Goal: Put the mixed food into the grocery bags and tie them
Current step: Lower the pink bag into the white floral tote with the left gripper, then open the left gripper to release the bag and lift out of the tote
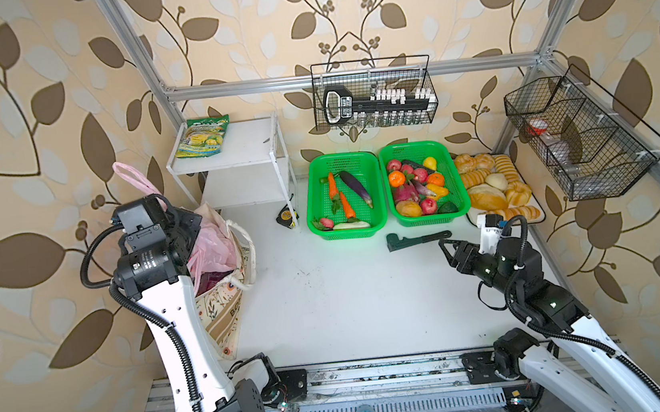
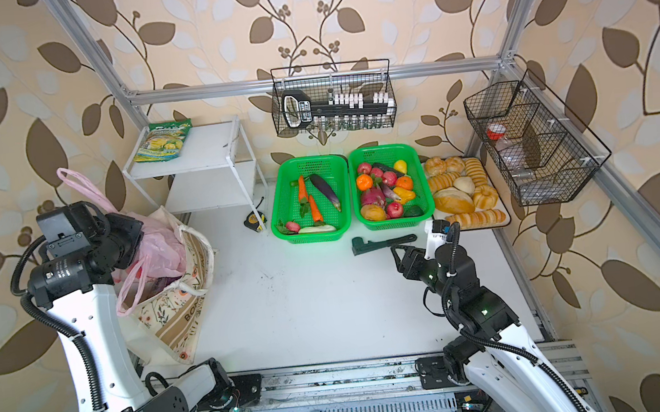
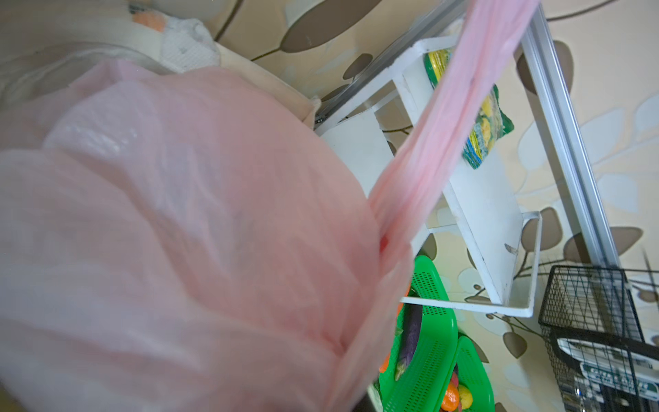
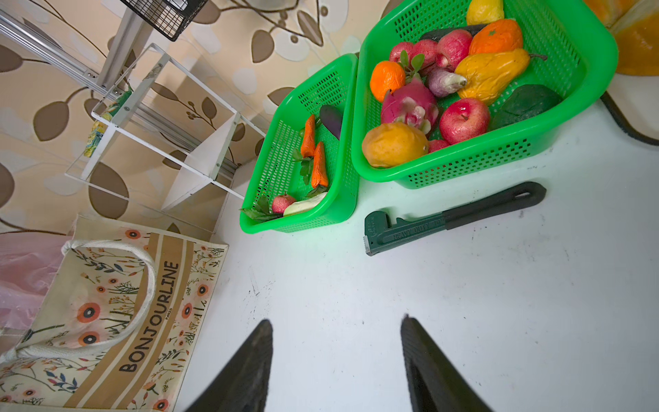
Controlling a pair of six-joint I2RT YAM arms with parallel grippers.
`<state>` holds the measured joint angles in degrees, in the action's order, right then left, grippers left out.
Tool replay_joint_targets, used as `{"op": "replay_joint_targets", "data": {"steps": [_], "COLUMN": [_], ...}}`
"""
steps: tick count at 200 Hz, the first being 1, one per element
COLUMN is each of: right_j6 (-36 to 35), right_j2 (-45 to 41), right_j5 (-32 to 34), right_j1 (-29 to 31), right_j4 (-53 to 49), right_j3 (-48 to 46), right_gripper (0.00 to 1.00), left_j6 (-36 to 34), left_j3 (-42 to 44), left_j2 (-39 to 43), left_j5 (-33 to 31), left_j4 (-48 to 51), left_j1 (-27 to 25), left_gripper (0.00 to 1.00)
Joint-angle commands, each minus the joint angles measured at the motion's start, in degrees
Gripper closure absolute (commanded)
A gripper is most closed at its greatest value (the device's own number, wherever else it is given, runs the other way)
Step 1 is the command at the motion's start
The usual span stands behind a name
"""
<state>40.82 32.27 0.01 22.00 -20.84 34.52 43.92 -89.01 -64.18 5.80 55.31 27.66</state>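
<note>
The cream canvas tote (image 1: 222,310) (image 2: 181,314) (image 4: 107,321) stands at the left of the table with the pink plastic bag (image 1: 215,244) (image 2: 161,245) stuffed in its mouth. A dark purple packet (image 1: 213,280) shows inside the tote; the other mixed food is hidden. My left gripper is buried in the pink bag (image 3: 178,214). Plastic covers its jaws, creases run in toward them, and one pink handle (image 3: 445,125) stretches away taut. My right gripper (image 1: 443,245) (image 4: 337,321) hangs open and empty over the bare table, near the right basket.
A white shelf (image 1: 246,140) at the back left carries a yellow-green snack packet (image 1: 202,137). Two green baskets (image 1: 348,234) (image 1: 430,218) hold produce, with bread rolls (image 1: 486,195) to their right. A toy wrench (image 1: 417,240) lies before the baskets. Wire baskets (image 1: 373,94) (image 1: 580,134) hang on the frame.
</note>
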Motion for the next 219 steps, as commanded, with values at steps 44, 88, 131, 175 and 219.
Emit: {"op": "replay_joint_targets", "data": {"steps": [44,88,131,175,219], "right_j6": [-2.3,-1.9,-1.6,-1.6,-1.6], "right_j2": [-3.0,-2.8,-1.0,-1.9,-3.1], "right_j5": [1.9,1.4,0.1,0.6,1.3], "right_j1": [-0.1,-0.1,-0.1,-0.1,-0.1], "right_j4": [-2.4,-1.3,-0.2,-1.2,-2.3], "right_j3": [0.5,-0.2,0.3,0.3,0.1], "right_gripper": [0.42,0.42,0.42,0.42,0.42], "left_j6": [4.1,-1.7,-7.1,-4.8,-0.7], "left_j3": [10.2,1.1,-4.8,6.7,21.1], "left_j2": [-3.2,-1.2,-5.4,-6.7,-7.7], "left_j5": [0.9,-1.0,-7.2,-8.2,-10.6], "left_j4": [-3.9,-5.0,-3.2,-7.0,-10.3], "left_j1": [3.7,3.7,3.7,3.7,3.8], "left_gripper": [0.63,0.23,0.44,0.55,0.57]}}
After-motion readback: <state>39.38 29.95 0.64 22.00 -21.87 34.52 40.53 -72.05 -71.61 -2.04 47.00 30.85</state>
